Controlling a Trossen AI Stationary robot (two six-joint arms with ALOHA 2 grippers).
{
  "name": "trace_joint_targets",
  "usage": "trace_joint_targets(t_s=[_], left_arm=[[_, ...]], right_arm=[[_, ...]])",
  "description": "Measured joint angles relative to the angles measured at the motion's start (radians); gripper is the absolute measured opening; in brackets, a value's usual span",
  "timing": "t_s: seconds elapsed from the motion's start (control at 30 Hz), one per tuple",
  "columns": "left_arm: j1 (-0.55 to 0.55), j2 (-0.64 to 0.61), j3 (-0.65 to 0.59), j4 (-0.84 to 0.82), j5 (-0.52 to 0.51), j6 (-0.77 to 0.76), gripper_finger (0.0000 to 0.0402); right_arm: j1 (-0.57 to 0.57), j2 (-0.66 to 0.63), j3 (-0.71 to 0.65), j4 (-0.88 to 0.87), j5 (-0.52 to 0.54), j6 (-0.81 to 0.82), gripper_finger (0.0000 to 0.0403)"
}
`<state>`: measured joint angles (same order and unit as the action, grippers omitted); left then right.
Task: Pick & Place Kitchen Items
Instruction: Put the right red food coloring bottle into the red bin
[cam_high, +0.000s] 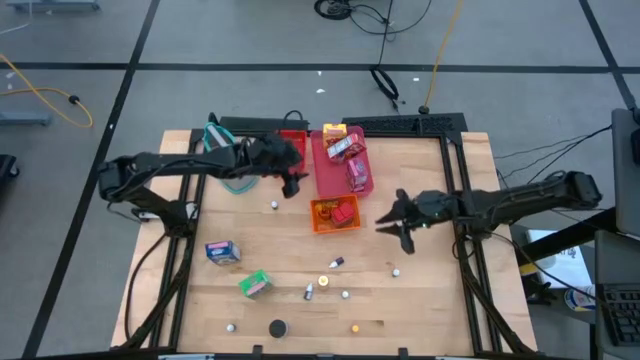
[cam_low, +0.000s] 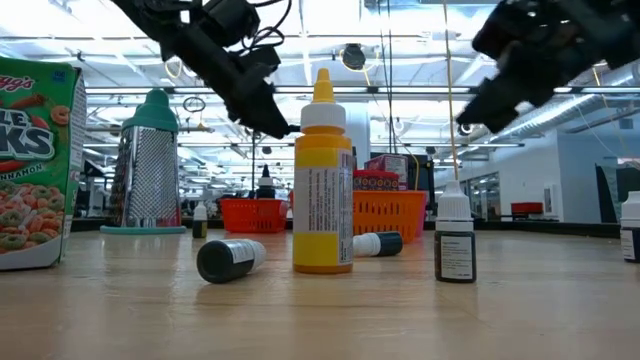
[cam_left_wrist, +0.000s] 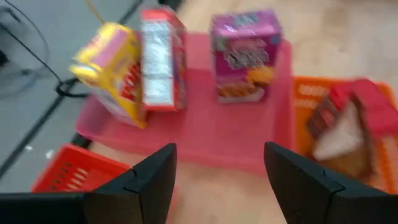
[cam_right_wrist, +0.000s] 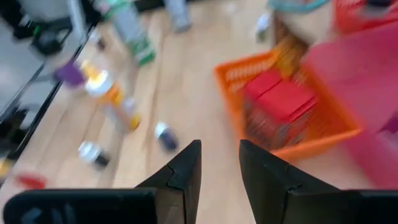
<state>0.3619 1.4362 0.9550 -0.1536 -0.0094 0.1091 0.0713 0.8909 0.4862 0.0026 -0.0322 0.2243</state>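
Light, stiff toy boxes (cam_high: 222, 251); best pinched across flat sides. Left end effector (cam_left_wrist: 217, 180) partly open, empty; right end effector (cam_right_wrist: 219, 168) slightly open, empty.

cereal box (cam_low: 35, 165) cut off at low view's left edge, white-capped bottle (cam_low: 631, 226) clipped at its right edge, red boxes (cam_right_wrist: 280, 102) in orange tray (cam_right_wrist: 242, 71) smeared by blur, scattered caps (cam_high: 274, 205) too small to identify

left gripper (cam_high: 292, 183) beside pink tray (cam_high: 330, 178) | right gripper (cam_high: 392, 222) near orange tray (cam_high: 322, 221)
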Motion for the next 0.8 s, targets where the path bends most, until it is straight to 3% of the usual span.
trace_joint_targets(t_s=[0.4, 0.57, 0.8], left_arm=[[-0.142, -0.012, 0.000, -0.063, 0.008, -0.043, 0.0244], [-0.187, -0.012, 0.000, -0.058, -0.011, -0.068, 0.0244], [-0.226, -0.012, 0.000, -0.055, -0.044, -0.093, 0.0244]], right_arm=[[0.238, 0.027, 0.000, -0.125, 0.011, 0.163, 0.0100], [0.315, 0.027, -0.054, -0.126, 0.062, 0.238, 0.0100], [0.391, 0.028, -0.198, 0.097, 0.064, 0.366, 0.0100]])
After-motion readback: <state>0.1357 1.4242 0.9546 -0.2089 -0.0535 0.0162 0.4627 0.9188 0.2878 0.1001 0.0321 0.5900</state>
